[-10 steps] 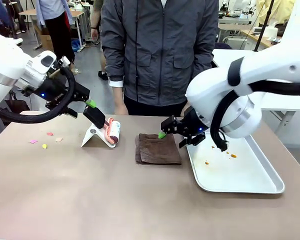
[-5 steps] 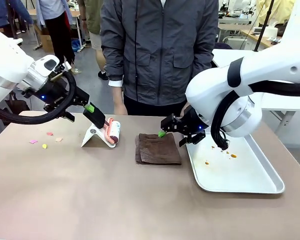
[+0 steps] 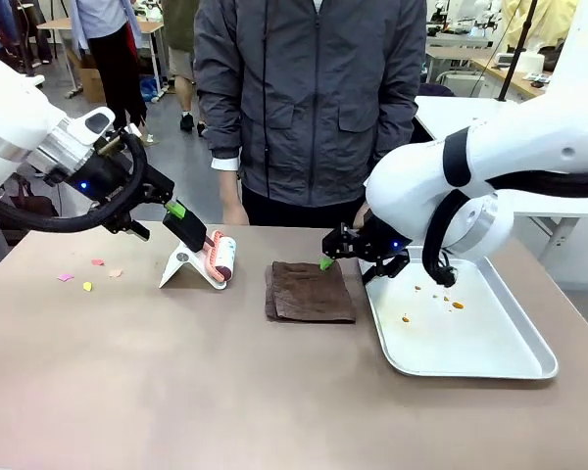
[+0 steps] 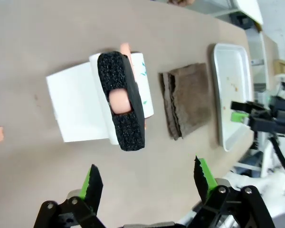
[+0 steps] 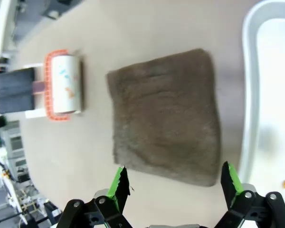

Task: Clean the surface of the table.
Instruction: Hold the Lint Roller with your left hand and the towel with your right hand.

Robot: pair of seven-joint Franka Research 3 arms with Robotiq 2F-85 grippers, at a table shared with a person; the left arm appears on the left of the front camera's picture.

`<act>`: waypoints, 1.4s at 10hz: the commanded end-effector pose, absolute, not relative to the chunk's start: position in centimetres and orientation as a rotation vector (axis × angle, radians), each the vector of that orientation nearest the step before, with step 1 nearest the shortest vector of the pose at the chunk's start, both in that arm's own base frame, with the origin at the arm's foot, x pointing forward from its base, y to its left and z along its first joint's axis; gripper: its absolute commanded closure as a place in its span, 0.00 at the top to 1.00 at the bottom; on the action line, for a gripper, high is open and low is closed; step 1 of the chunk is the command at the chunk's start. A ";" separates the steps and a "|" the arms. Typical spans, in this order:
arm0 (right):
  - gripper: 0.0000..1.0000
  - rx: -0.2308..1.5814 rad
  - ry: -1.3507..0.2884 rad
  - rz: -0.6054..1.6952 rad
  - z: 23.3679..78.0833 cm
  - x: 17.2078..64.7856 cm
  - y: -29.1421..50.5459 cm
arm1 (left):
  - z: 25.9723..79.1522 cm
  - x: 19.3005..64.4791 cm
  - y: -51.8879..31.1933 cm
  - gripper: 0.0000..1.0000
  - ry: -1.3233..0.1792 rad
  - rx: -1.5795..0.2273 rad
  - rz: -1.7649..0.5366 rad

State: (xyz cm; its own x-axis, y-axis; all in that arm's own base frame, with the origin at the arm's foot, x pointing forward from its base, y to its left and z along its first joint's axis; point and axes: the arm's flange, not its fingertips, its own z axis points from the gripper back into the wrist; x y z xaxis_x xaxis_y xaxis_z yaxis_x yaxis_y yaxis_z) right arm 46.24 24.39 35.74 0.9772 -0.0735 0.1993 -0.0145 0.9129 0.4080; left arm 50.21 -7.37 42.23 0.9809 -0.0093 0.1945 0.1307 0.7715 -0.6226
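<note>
Two open grippers hang over the far half of the table (image 3: 176,392).
Its taupe top spreads left to right, the near edge cut off from sight. On the right lies a metal tray (image 3: 529,370) with a few orange specks too small to name, its far left corner hidden behind the right arm (image 3: 490,166). Just left of it sits a folded brown cloth (image 3: 309,292), and the right gripper (image 5: 173,183) hangs above its far edge, fingers spread, holding nothing. Farther left a lint roller (image 3: 222,258) rests on a white stand (image 3: 181,266). The left gripper (image 4: 147,180) hangs near its black handle (image 4: 121,102), fingers apart and empty. Small coloured scraps (image 3: 86,286) dot the far left. A person (image 3: 309,98) stands behind.
</note>
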 end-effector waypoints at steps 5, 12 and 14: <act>1.00 0.260 -0.021 0.014 36.5 55.0 28.3 | 42.2 54.2 -7.3 1.00 -0.146 -0.760 -0.017; 1.00 0.185 0.098 0.000 30.3 55.3 30.0 | 41.1 54.4 -7.2 1.00 -0.135 -0.779 -0.012; 1.00 0.174 0.081 -0.004 30.1 55.3 30.5 | 41.2 54.4 -7.5 1.00 -0.134 -0.782 -0.021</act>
State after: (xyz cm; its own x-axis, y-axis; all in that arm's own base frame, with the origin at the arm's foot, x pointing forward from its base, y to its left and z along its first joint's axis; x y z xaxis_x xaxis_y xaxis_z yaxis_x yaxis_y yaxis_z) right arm 54.65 29.79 29.92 0.9948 0.0327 -0.0961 -0.0107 0.9753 0.2206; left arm 54.16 -7.28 41.07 0.9917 0.0186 0.1272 0.0747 0.7222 -0.6876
